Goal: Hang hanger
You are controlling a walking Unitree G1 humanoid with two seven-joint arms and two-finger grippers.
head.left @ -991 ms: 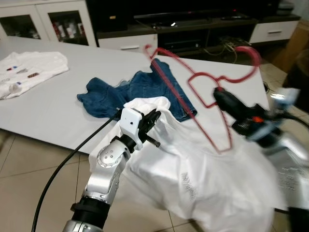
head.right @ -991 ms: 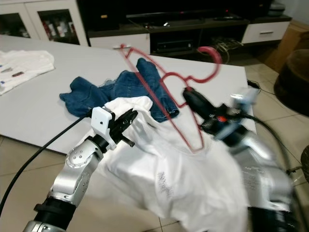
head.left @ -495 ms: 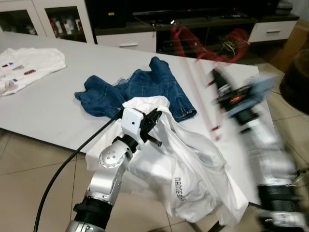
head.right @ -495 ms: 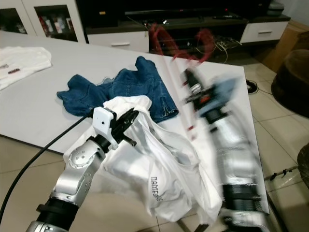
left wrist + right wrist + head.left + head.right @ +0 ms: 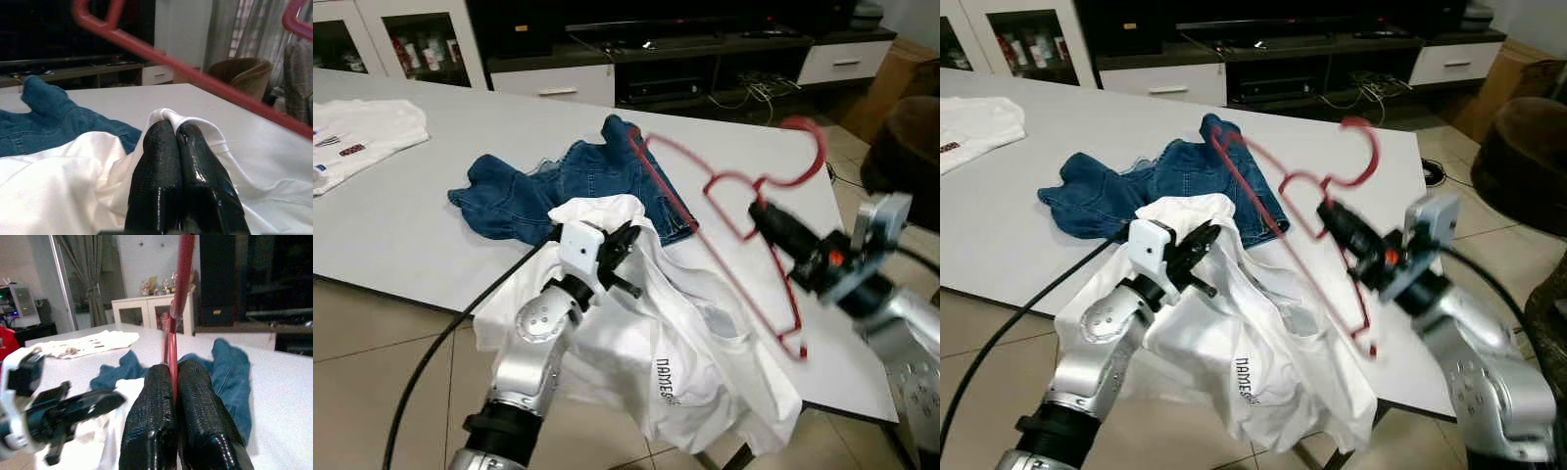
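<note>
Right gripper (image 5: 756, 211) clamped on red hanger (image 5: 705, 211), held aloft over white table (image 5: 401, 230). Left gripper (image 5: 628, 233) pinching white shirt (image 5: 695, 343) at 7 o'clock of hanger. Jeans (image 5: 568, 181) at 9 o'clock.

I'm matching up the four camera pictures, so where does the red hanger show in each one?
Left eye view: red hanger right of centre, held by the right gripper.
Right eye view: hanger at centre, above the white shirt.
Left wrist view: red bar crossing the top.
Right wrist view: red rod rising from the fingers.
Shared landmark: blue jeans.
</note>
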